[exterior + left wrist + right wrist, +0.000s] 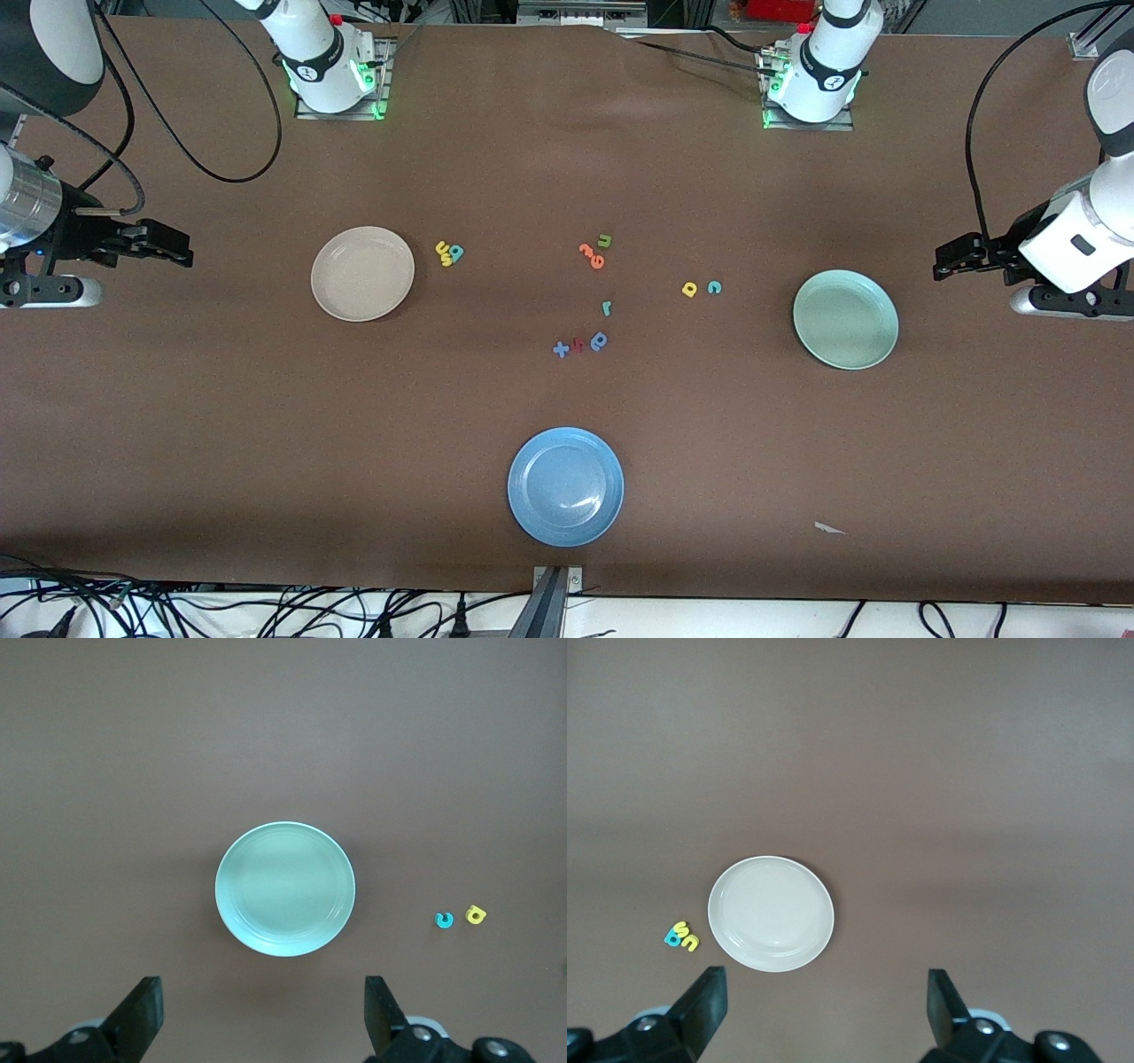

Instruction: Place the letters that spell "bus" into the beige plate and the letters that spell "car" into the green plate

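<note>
Left gripper [262, 1014]: fingers spread wide, holding nothing, up in the air at the left arm's end of the table; the arm waits.
Right gripper [824, 1010]: likewise spread and bare, hanging at the right arm's end; that arm waits too.
Green plate [845, 319]: lies empty toward the left arm's end of the table.
Car letters: yellow "a" [689, 289] and teal "c" [714, 287] lie just beside each other near the green plate, apart from it; teal "r" [607, 307] lies alone toward the table's middle.
Beige plate [362, 273]: empty, toward the right arm's end.
Bus letters [448, 253]: three in one tight cluster just beside the beige plate (two yellow, one teal, touching).
Around: green "u" [604, 240] and two orange pieces [591, 255] close together; nearer the front camera, a blue rounded letter [599, 340], a red piece [578, 345] and a blue plus [560, 349] in a row; a blue plate [565, 486] nearest the camera.
Views: the left wrist view shows only the green plate with "a" and "c"; the right wrist view only the beige plate and its cluster; the middle letters show in the front view alone.
Count: three plates, two grippers.
</note>
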